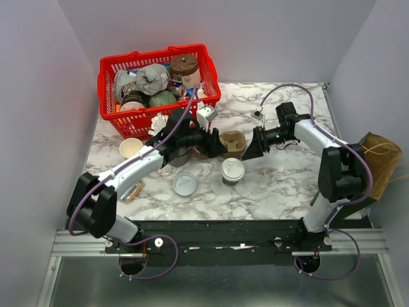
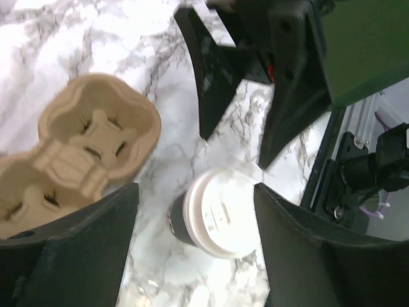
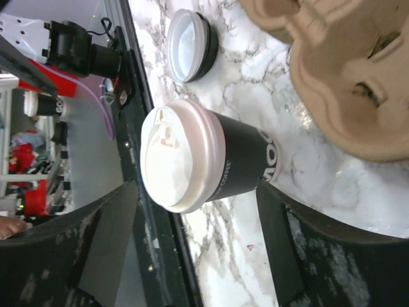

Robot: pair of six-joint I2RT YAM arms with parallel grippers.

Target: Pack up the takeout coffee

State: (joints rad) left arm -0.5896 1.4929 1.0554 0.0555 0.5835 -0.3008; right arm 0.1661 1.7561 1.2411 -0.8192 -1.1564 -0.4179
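White-lidded takeout coffee [image 1: 232,171] stands on the counter [image 1: 287,182] beside the pulp carrier [image 1: 233,141], across which the left hand [image 1: 218,144] and right hand [image 1: 246,146] face each other, both spread and empty.

This is a robot test cell in a lab. Plain white walls [image 1: 243,38] box in a marble-patterned surface [image 1: 287,182] on the left, far and right sides. The left arm [image 1: 137,166] and right arm [image 1: 323,137] are bolted to a metal rail [image 1: 217,243] along the near edge, trailing purple cables [image 1: 291,87]. A red shopping basket [image 1: 137,121] of groceries sits at far left.
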